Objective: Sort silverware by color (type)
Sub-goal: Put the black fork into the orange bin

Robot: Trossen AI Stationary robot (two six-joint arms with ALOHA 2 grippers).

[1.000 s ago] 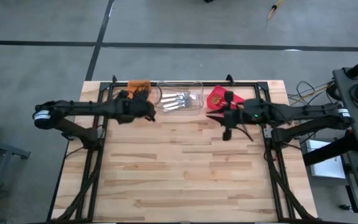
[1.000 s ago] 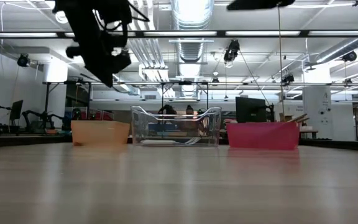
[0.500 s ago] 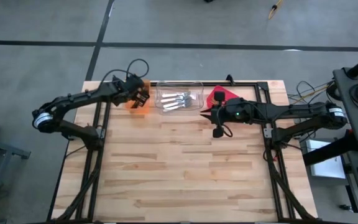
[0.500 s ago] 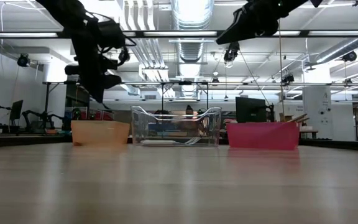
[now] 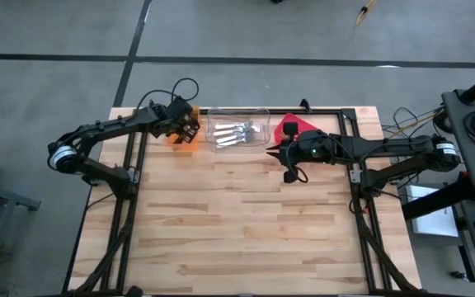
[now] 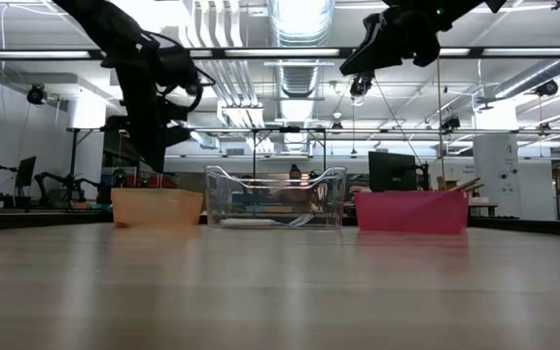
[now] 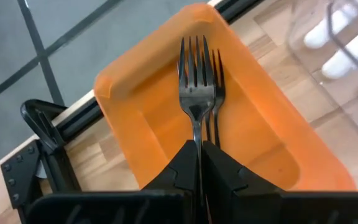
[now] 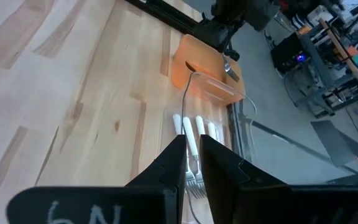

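My left gripper [image 5: 190, 130] hangs over the orange bin [image 5: 184, 140] at the table's far left, shut on a dark fork [image 7: 194, 93]. A second dark fork [image 7: 217, 81] lies flat on that bin's floor. The clear bin [image 5: 237, 132] next to it holds white-handled silver forks [image 8: 194, 132]. My right gripper [image 5: 277, 152] hovers high by the clear bin's right near corner. Its fingers [image 8: 178, 163] stand only a narrow slit apart, with nothing between them. The red bin [image 5: 291, 128] stands behind it. My left gripper pinches the dark fork's handle [image 7: 196, 135] between its two fingers, which lie along the fork. The fingers slant down toward the far left. The tines [image 7: 194, 53] point away from the gripper over the orange bin's floor. The fork [image 8: 229, 67] hangs clear of the bin.
The three bins stand in a row along the far edge, orange [image 6: 157, 207], clear [image 6: 275, 199] and red [image 6: 411, 212]. The wooden table top [image 5: 237, 223] stretches toward the near edge. A black frame rail [image 7: 55, 134] runs behind the orange bin.
My left gripper has swung toward the table's far left, from beside the clear bin to above the orange bin, turning and tipping downward. My right gripper has moved a little toward the clear bin and come lower.
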